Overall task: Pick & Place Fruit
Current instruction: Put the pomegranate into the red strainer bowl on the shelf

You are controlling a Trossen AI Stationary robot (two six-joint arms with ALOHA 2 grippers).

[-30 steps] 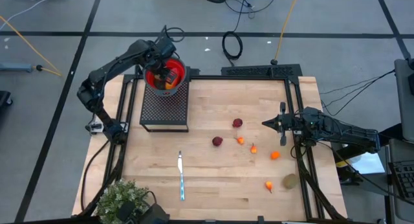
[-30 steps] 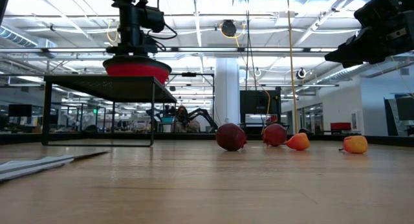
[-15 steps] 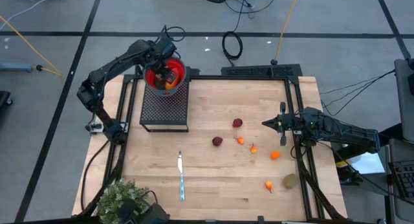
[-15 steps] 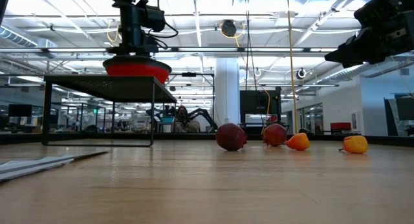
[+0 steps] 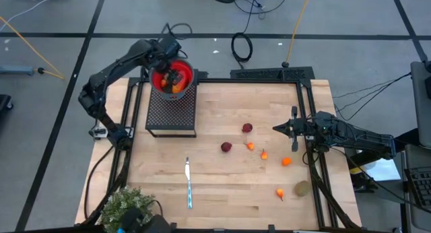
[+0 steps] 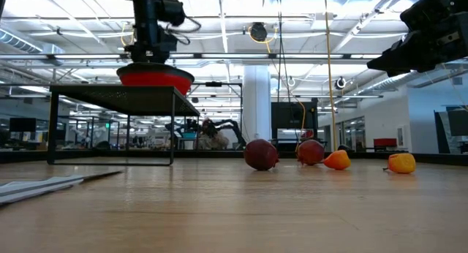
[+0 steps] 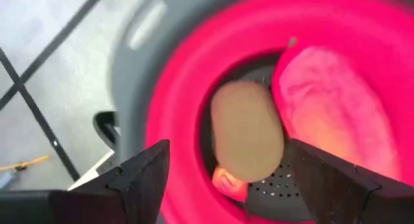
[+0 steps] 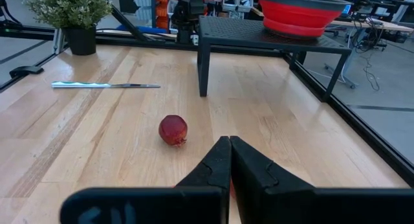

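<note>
kiwi (image 7: 248, 130) in bowl (image 5: 161, 82), on stand (image 5: 171, 115)

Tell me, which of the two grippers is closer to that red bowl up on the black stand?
The left. The left gripper hangs open right over the red bowl, which holds fruit. The right gripper, shut, waits far across the table near its right edge.
</note>
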